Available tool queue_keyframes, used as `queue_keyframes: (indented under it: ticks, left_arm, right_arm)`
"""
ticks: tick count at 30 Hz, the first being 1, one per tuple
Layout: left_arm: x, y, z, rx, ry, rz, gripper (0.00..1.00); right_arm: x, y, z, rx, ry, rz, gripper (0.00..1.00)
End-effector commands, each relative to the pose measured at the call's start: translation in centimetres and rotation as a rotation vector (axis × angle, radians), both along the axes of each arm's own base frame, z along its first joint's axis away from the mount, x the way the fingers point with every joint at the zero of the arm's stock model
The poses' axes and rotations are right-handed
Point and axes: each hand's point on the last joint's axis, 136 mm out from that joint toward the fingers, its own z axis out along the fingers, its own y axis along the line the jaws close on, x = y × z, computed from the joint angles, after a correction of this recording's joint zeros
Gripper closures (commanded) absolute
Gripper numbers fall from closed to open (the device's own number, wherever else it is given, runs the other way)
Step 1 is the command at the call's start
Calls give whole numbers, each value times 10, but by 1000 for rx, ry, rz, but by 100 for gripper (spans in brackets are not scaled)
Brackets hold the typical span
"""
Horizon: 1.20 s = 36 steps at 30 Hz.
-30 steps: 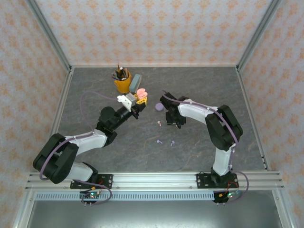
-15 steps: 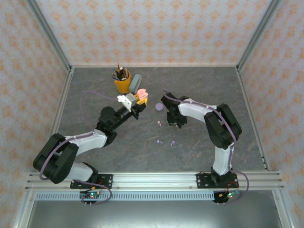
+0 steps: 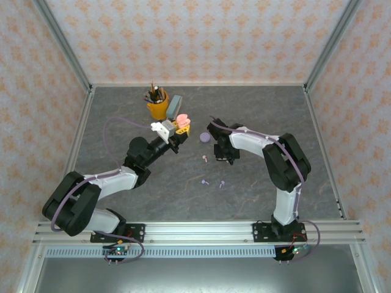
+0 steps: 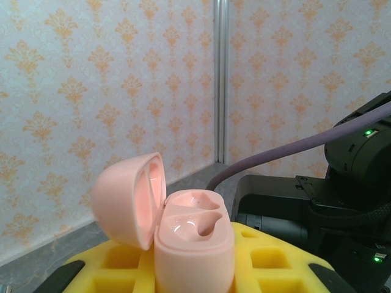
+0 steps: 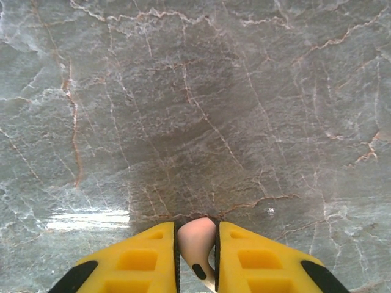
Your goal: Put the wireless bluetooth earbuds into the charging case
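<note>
While the left pincer (image 3: 179,128) is staying just where it was a second ago, pinching the pink charging case (image 4: 192,235) upright with its lid swung open and both wells showing bare, the change is happening farther right. Just beside that case, the lilac disc (image 3: 204,138) is lying untouched on the worktop (image 3: 183,201). One pink earbud (image 3: 205,158) is resting loose a little nearer the arms, with two lilac earbuds (image 3: 205,181) lying side by side nearer still. The right pincer (image 3: 225,152) is sitting slightly lower than a second ago, having dipped toward the worktop and then all but stopped over the last half second. Its yellow fingers are standing around a second pink earbud (image 5: 197,235), which is still resting on the stone. That small dip is suggesting that the carry toward the open case is yet to begin. The first insertion is therefore not yet done, and the bud is still sitting well apart from the wells.
</note>
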Motion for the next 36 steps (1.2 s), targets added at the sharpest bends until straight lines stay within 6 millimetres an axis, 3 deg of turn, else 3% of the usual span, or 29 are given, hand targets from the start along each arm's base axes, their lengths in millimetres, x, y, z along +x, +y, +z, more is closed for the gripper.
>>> queue_keyframes:
  ticks: [1, 8, 13, 20, 27, 36]
  left_arm:
    - [1, -1, 17, -24, -34, -12, 100]
    - [1, -3, 18, -20, -31, -19, 100]
    - [1, -3, 18, -18, -29, -21, 100]
    - [-1, -4, 19, -11, -26, -34, 100]
    - [-2, -6, 18, 1, -24, -45, 100]
    - [-2, -7, 19, -8, -25, -53, 100]
  right_arm:
    - [-6, -10, -2, -22, 8, -11, 82]
    - [-4, -11, 8, 11, -30, -31, 83]
    - [-10, -12, 3, 11, -1, -26, 83]
    - [-17, -15, 7, -28, 67, -11, 62]
    - [-19, -15, 14, -86, 189, 16, 61]
    - [-10, -14, 23, -111, 216, 16, 61]
